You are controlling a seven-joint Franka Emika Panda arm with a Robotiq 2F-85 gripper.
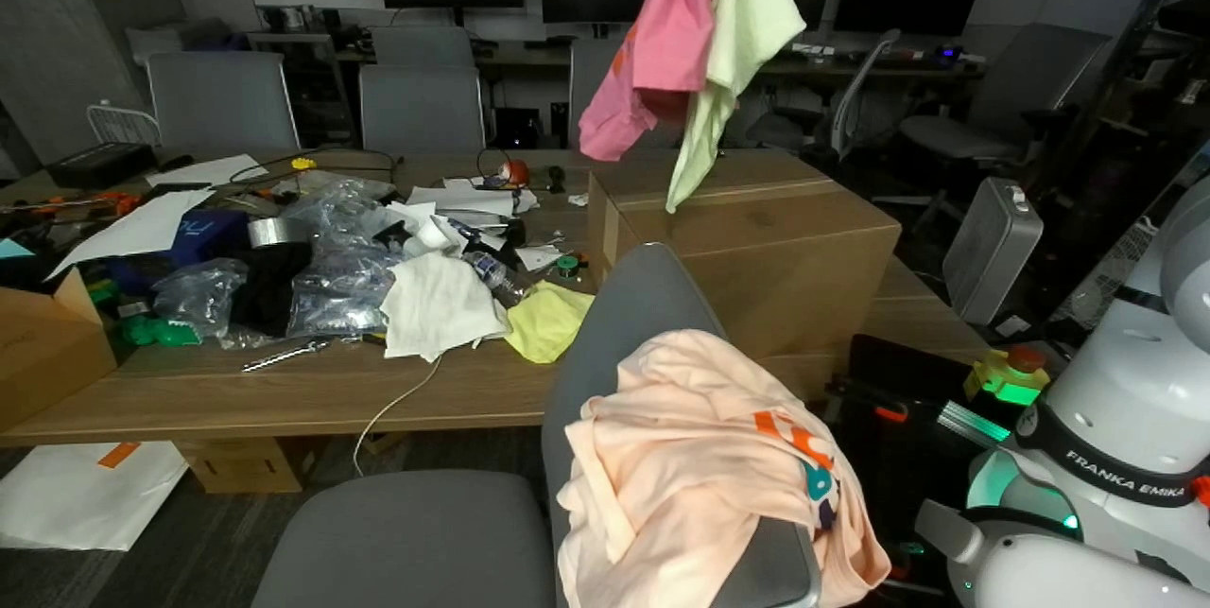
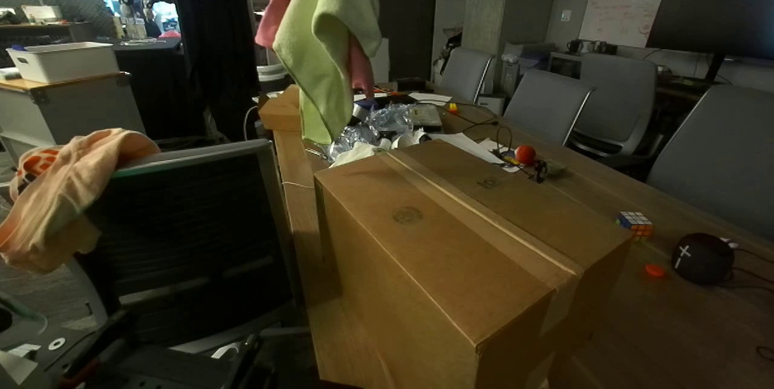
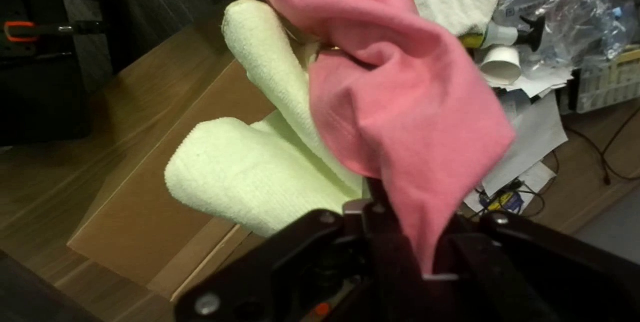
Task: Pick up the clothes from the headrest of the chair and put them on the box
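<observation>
Pink cloth (image 1: pixel 662 50) and pale green cloth (image 1: pixel 742 31) hang side by side between twelve and one o'clock in an exterior view (twelve: top of view). Their upper ends run out of the frame, so the grip is not shown. At three o'clock a cardboard box (image 1: pixel 785 286) stands just beyond the grey chair (image 1: pixel 596 362), a layout that presumably keeps the transfer short. Peach shirt (image 1: pixel 700 457), five o'clock: draped over the top of the chair back, balanced by fabric falling on either side; it appears to be a garment left for a further pick.

In an exterior view, the wooden table (image 2: pixel 304 219) carries the box between four and five o'clock, its flat, taped top offering a broad landing surface. The two cloths hang at eleven o'clock, the green tip apart from the nearest box corner; their height probably serves to keep the hems from dragging on the edge. The shirt lies at nine o'clock.

Wrist view: the gripper (image 3: pixel 400 232), at five o'clock, is narrow, with the gathered end of the pink cloth pinched in it and the green one apparently caught alongside. The box shows below, at eight o'clock. Held by one end, both cloths should fold upon themselves when lowered; release short of the edge could drop them to the table.
</observation>
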